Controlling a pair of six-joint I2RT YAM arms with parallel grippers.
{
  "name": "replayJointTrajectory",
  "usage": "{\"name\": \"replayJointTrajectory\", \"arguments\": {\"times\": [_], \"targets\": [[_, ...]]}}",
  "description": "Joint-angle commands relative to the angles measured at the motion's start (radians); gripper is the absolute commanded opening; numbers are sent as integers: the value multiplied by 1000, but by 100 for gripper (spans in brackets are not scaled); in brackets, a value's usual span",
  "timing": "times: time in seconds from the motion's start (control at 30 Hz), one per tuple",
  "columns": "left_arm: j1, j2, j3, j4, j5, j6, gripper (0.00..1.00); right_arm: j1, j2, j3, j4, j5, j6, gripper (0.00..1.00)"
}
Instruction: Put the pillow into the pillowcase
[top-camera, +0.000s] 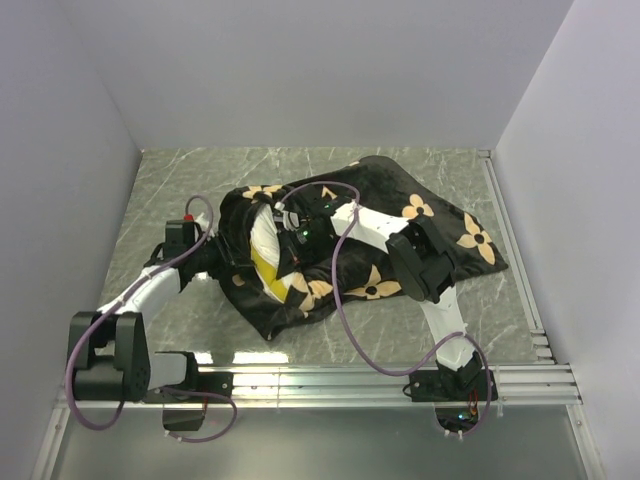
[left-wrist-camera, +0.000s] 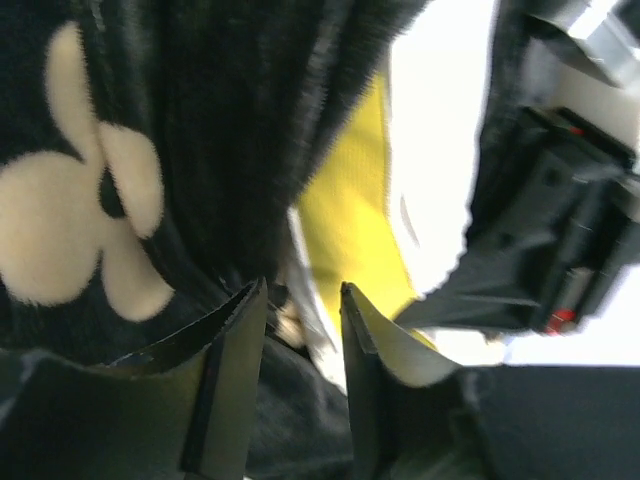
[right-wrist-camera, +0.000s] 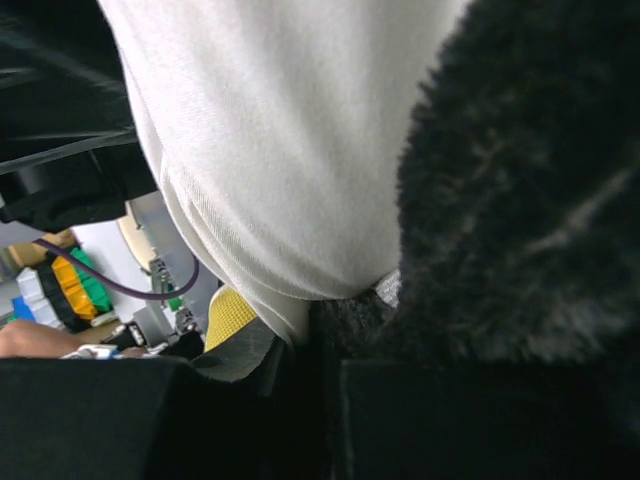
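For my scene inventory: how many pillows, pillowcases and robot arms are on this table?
Pillow: 1
Pillowcase: 1
Arms: 2 (left arm, right arm)
Total: 4

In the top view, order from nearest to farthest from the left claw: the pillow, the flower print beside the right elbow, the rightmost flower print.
1. pillow: left, in the opening.
2. flower print beside the right elbow: centre, near edge.
3. rightmost flower print: far right.
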Motion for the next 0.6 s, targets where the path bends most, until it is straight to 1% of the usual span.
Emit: {"name": "replayJointTrajectory", "arguments": {"times": [0.0, 0.1, 0.23, 0.3, 0.4, 0.57], "targets": [[-30, 17, 16, 44, -94, -12, 40, 5, -51, -43, 81, -111, 57, 0], [-44, 14, 6, 19, -154, 7, 40, 5, -57, -50, 90, -113, 64, 0], [-63, 49, -7, 61, -148, -2, 42, 5, -64, -56, 108, -131, 80, 0], [-92, 62, -1, 70, -155, -1, 42, 4, -68, -60, 111, -134, 81, 0], [-126, 94, 13, 56, -189, -4, 42, 4, -78, -74, 120, -147, 90, 0], [-144, 160, 39, 26, -244, -22, 41, 4, -109, -93, 163, -171, 126, 0]]}}
